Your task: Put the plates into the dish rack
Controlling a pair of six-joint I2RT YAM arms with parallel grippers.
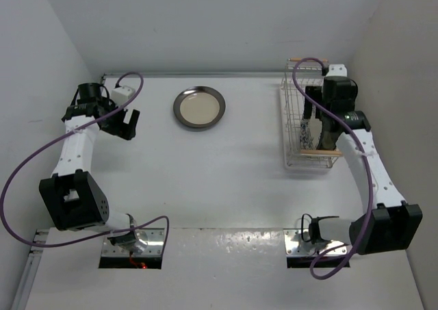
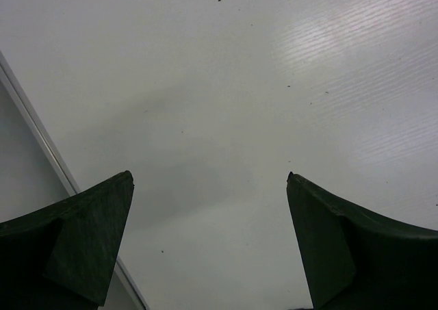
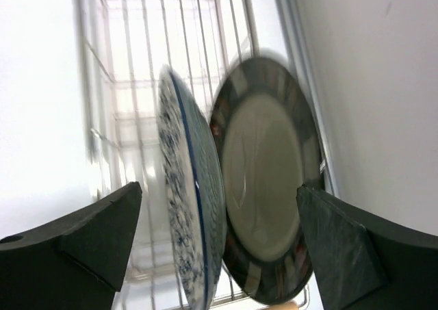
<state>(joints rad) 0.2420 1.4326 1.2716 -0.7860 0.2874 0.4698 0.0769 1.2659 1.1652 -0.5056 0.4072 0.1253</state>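
Rack: white wire basket; wires blurred and washed out by glare.
Blue-patterned plate: white with blue floral print; stands on edge in the rack, left of the pair.
Block-rimmed plate: cream centre, dark rim with pale blocks; on edge just beside the first, face showing; contact between them unclear.
Right gripper: jaws spread wide, one on either side of the plates, gripping nothing.

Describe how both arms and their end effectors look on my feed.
The left arm and right arm match: white links, black boxy joint housings, each trailing a purple cable. The left end effector and right end effector each have two dark, wedge-shaped fingers.
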